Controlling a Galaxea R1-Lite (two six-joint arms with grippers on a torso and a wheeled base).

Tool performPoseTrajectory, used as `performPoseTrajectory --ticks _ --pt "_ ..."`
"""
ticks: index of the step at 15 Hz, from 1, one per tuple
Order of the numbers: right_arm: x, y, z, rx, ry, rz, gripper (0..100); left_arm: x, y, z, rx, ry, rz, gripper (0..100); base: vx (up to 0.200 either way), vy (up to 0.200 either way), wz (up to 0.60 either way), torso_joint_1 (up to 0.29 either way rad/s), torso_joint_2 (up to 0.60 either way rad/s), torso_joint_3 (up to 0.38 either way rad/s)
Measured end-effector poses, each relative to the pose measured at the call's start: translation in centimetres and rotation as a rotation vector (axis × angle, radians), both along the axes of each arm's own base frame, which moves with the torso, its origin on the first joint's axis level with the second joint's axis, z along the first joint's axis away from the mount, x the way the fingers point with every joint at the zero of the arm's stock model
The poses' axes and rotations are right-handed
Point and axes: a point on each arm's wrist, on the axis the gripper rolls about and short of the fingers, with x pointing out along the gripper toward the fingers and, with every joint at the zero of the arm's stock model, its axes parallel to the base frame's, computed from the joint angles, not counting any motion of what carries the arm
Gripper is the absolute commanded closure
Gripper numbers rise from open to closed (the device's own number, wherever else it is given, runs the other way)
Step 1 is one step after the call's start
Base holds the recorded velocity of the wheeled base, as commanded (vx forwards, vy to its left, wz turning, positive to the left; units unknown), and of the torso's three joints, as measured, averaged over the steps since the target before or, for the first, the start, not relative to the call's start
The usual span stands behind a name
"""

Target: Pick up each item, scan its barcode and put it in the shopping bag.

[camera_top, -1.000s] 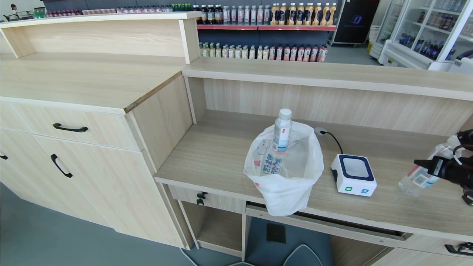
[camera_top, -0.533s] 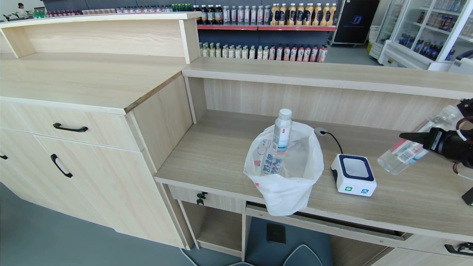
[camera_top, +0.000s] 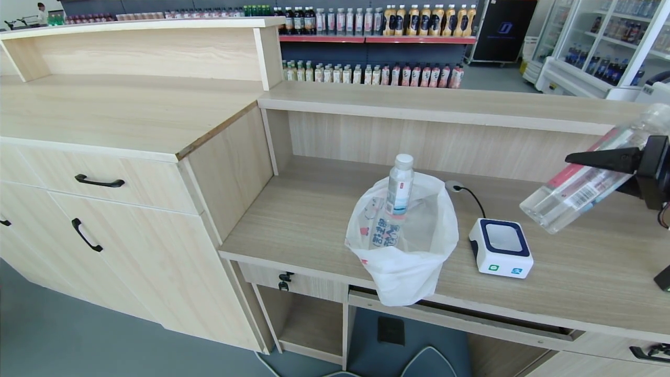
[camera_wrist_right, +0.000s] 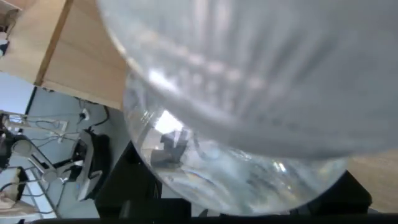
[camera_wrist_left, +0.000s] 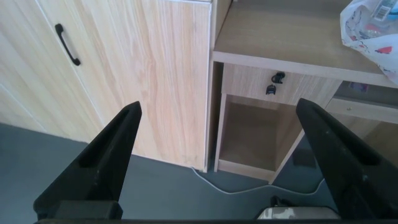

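Note:
My right gripper (camera_top: 636, 170) is shut on a clear water bottle (camera_top: 586, 183), held tilted in the air at the right, up and to the right of the barcode scanner (camera_top: 501, 247). The bottle's barcode label faces back toward me and up. The same water bottle (camera_wrist_right: 249, 93) is pressed close against the right wrist camera. A white shopping bag (camera_top: 402, 238) stands open on the counter left of the scanner, with another bottle (camera_top: 399, 193) upright inside it. My left gripper (camera_wrist_left: 224, 162) hangs open low beside the cabinet, over the floor, with the bag's (camera_wrist_left: 373, 25) edge far off.
The wooden counter (camera_top: 314, 209) has a raised back ledge and a taller cabinet (camera_top: 131, 157) on the left. The scanner's cable (camera_top: 471, 196) runs back to a hole in the counter. Store shelves with drinks stand behind.
My right gripper has lifted the water bottle up and a little leftward, from low near the counter's right edge to a height above the scanner's level. The bag and scanner stayed put.

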Motion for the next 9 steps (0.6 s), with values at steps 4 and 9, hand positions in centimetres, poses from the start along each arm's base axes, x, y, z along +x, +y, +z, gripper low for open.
performPoseTrajectory --ticks 4,9 --pt "-5.7 4.5 3.9 0.039 -0.058 0.169 100 0.0 0.0 0.0 0.000 0.000 -0.001 0 0.000 0.000 0.00 0.000 0.00 0.000" --pt "-11.6 6.0 4.3 0.015 -0.034 0.171 100 0.0 0.0 0.0 0.000 0.000 0.000 0 0.000 0.000 0.00 0.000 0.00 0.000"
